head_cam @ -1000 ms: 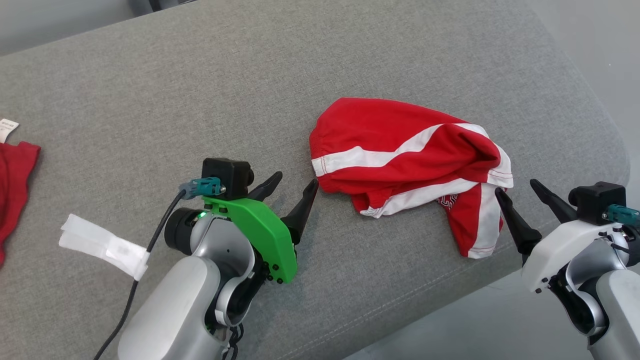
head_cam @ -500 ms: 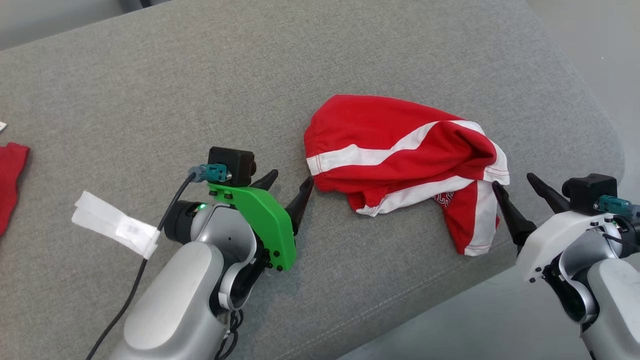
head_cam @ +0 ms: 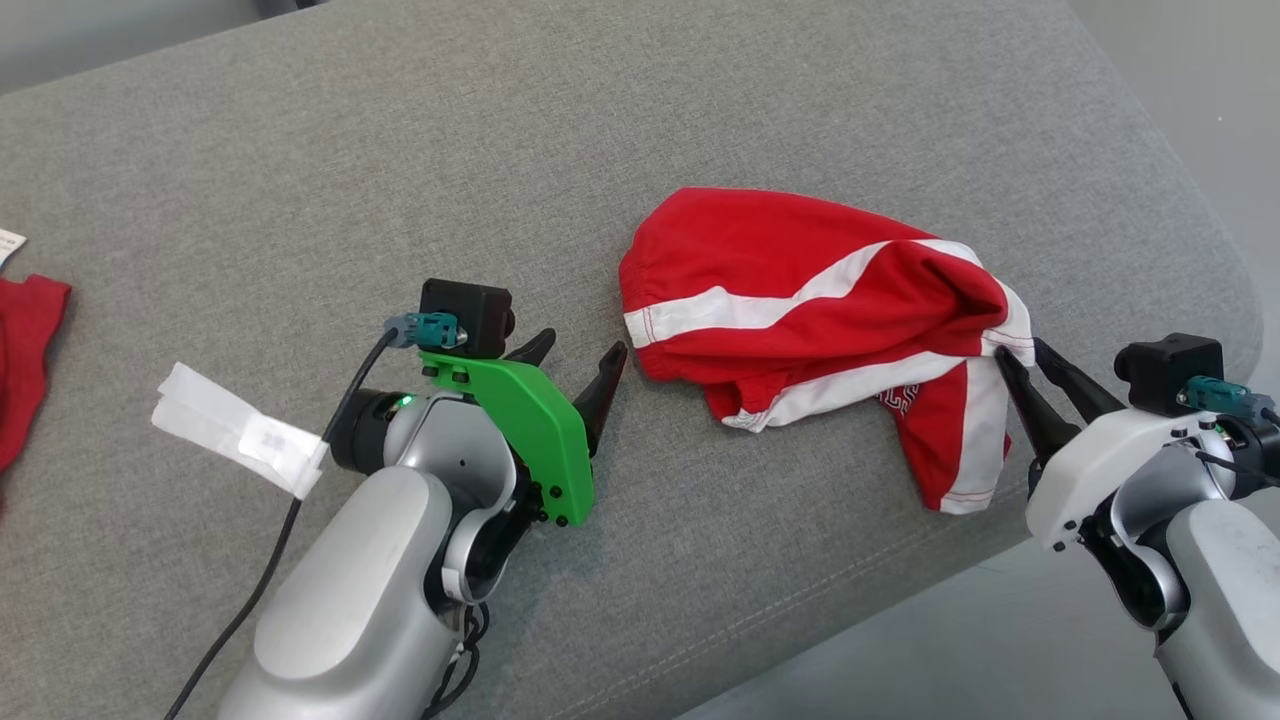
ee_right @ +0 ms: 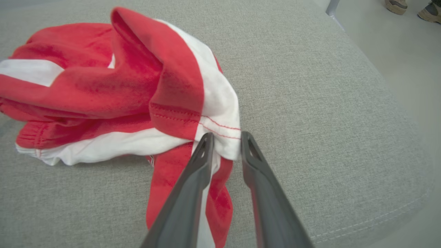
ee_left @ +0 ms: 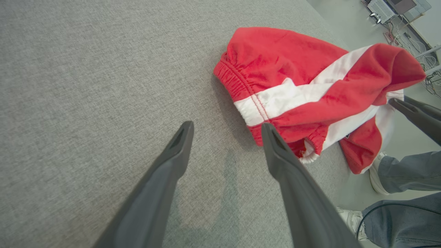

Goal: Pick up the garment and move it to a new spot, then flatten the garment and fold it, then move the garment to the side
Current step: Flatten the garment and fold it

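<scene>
The garment (head_cam: 800, 290), a pair of red shorts with white stripes, is lying bunched up on the right half of the grey cushion (head_cam: 300, 150), closer to the near edge than the far one. The elastic waistband end points left. One leg flops toward the near edge, and its hem stops just short of the cushion's seam. There's a bit of lettering on it, but it's too small to read.

The right gripper (head_cam: 1020, 352) is at the right end of the shorts. Its two dark fingers are drawn close together, with the white hem corner sitting between the tips. From the wrist camera you can see cloth filling the gap, but honestly I can't tell if it's pinched tight or just sitting in there.

The left gripper (head_cam: 582, 345) is on the other side, just left of the waistband, with its fingers spread wide apart and nothing between them. Its right fingertip is right beside the red fabric, low over the cushion, and I can't say whether it touches.

Other stuff: another red cloth (head_cam: 25, 360) lies way over at the left edge of the cushion, well apart from the shorts. A white tag (head_cam: 235, 435) sits beside the left arm's wrist. A person (ee_left: 403, 172) in jeans and pale sneakers is standing on the floor past the cushion's edge, beyond the shorts as the left wrist camera sees it.
</scene>
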